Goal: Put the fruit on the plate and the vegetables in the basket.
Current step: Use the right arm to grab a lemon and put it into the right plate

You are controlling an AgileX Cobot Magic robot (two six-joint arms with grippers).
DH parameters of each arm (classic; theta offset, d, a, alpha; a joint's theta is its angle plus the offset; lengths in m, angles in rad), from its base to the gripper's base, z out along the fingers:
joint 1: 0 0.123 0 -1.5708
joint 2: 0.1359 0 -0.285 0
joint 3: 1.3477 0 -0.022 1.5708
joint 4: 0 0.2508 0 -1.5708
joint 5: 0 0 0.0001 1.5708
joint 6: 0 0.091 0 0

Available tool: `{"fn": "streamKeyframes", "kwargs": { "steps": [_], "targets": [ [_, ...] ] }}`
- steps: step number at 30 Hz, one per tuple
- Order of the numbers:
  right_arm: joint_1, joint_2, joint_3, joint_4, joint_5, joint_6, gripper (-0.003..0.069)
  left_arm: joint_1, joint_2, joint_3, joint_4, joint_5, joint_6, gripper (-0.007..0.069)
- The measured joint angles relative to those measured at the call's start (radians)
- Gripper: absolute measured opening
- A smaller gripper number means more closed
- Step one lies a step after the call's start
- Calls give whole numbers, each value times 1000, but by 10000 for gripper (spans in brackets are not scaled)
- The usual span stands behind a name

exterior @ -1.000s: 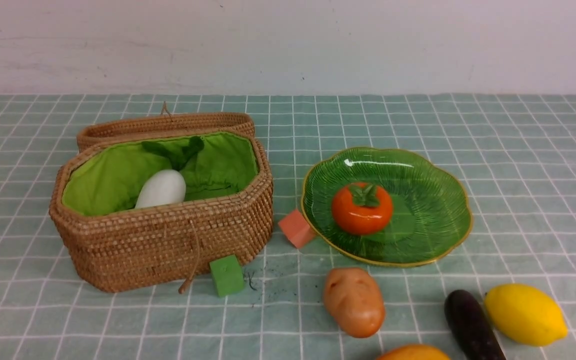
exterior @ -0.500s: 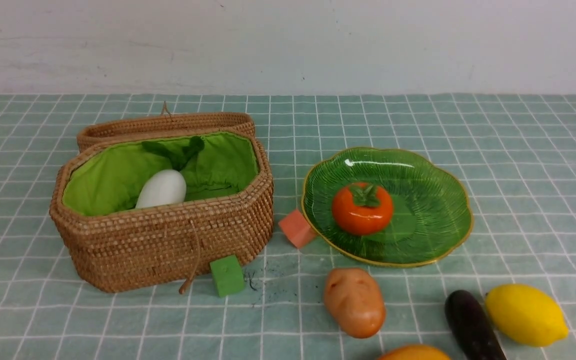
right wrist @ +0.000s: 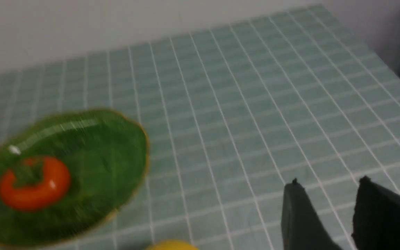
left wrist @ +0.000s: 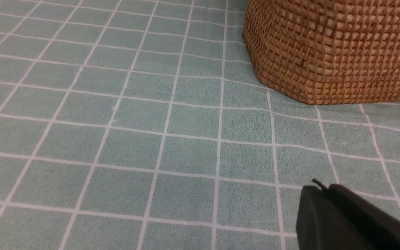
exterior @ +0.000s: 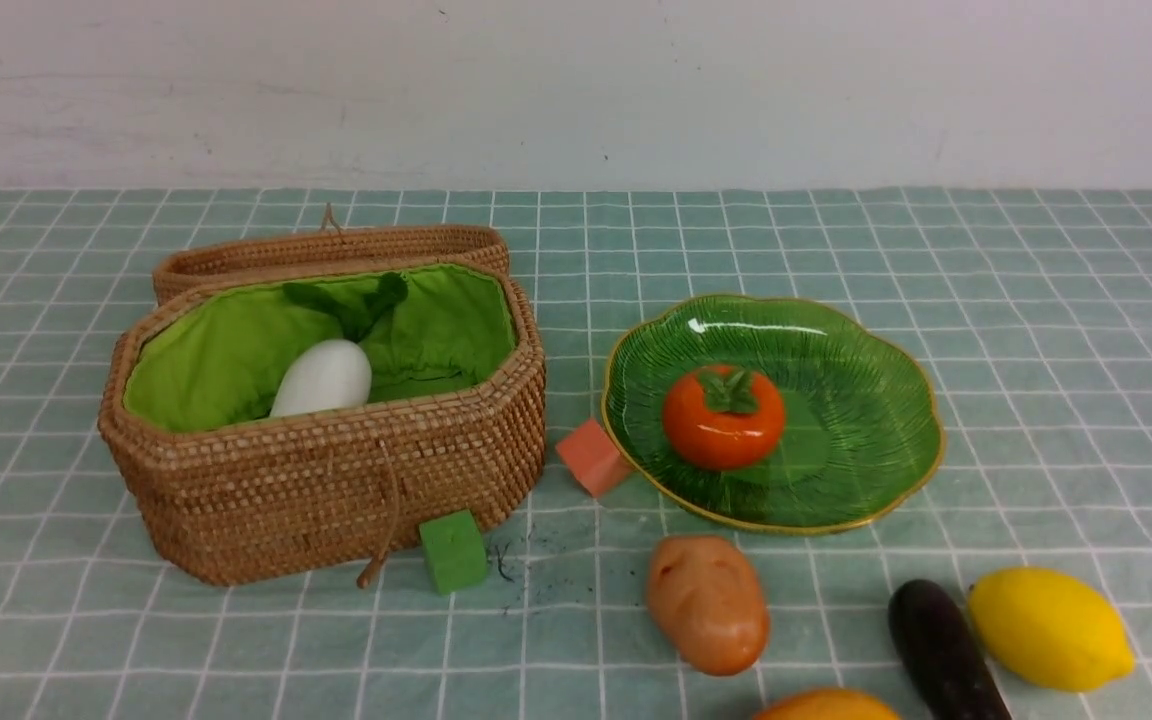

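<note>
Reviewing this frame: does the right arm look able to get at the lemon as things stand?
Probably yes. The lemon lies uncovered on the robot's right, with only tablecloth beyond it; the eggplant sits close on its left. The right gripper has its jaws open and empty.

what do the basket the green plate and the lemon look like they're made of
Basket: woven wicker or rattan, matte tan, visible strand weave; green cloth lining that wrinkles. Plate: likely translucent glass, glossy, ribbed, with a gold edge and bright highlights. Lemon: probably moulded plastic, smooth with a soft sheen.
</note>
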Motion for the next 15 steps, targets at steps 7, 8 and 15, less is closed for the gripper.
{"fn": "streamKeyframes", "kwargs": {
  "steps": [7, 8, 15],
  "targets": [
    [0, 303, 0, 313, 56, -435, 240, 0, 0, 0, 0, 0, 0, 17],
    [0, 331, 0, 369, 76, -510, 240, 0, 0, 0, 0, 0, 0, 17],
    [184, 477, 0, 469, 157, -810, 333, 0, 0, 0, 0, 0, 0, 17]
  ]
}}
